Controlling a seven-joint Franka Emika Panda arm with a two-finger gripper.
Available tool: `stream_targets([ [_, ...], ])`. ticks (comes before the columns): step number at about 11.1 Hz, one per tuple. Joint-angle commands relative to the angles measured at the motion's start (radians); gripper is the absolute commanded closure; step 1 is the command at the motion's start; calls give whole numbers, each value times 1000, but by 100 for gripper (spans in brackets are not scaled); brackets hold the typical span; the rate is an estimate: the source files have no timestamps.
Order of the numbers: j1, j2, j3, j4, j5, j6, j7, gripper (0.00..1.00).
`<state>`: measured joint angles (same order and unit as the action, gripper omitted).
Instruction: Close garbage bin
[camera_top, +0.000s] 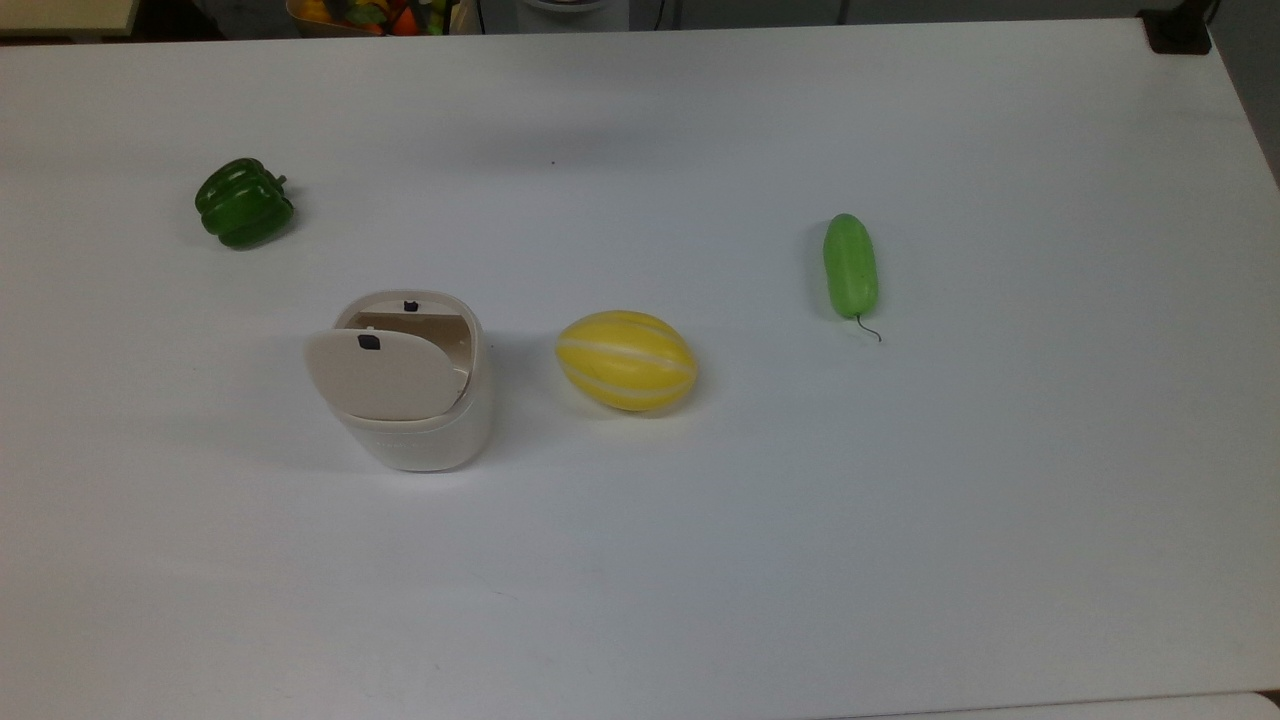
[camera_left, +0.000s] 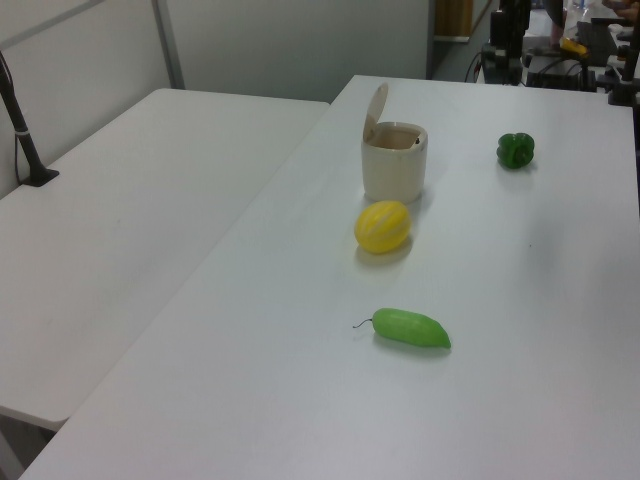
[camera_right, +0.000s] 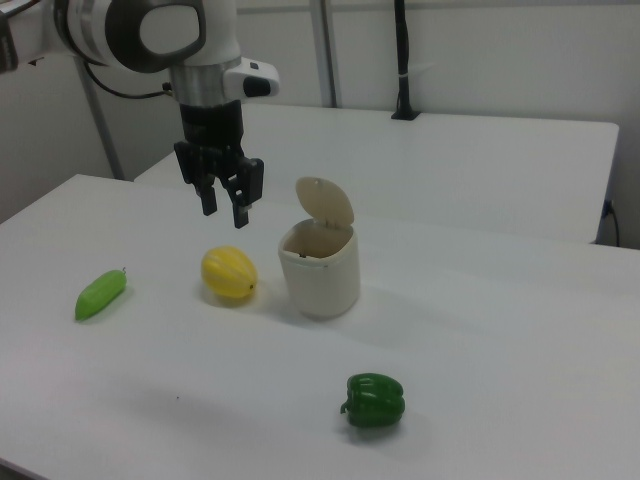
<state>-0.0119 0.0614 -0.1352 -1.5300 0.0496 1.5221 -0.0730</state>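
Garbage bin (camera_top: 420, 430): stood upright on the white counter (camera_top: 700, 560); seen in the top view left of centre, just left of the yellow melon (camera_top: 626, 360).
Lid (camera_top: 383, 373): raised on its hinge, nearly upright in the right view; the bin's mouth is left open. A small black latch (camera_top: 369, 342) is seen on it.
Gripper (camera_right: 225, 212): held in the air in the right view, pointed down, above the melon and to the right view's left of the bin; nothing is touched.
Fingers (camera_right: 241, 216): held slightly spread, with nothing pinched between them.
Green pepper (camera_top: 244, 203): well apart from the bin, toward the top view's upper left.
Cucumber (camera_top: 850, 265): laid on the far side of the melon from the bin, on the top view's right.
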Motion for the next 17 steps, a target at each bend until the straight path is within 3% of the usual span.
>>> stream_targets([
  [1, -5, -26, -15, -16, 58, -16, -45, 85],
  [5, -3, -6, -15, 10, 59, 16, -42, 91],
  [12, -26, 77, -15, 8, 61, 329, 41, 91],
  [17, -33, 135, -15, 8, 78, 457, 70, 91],
])
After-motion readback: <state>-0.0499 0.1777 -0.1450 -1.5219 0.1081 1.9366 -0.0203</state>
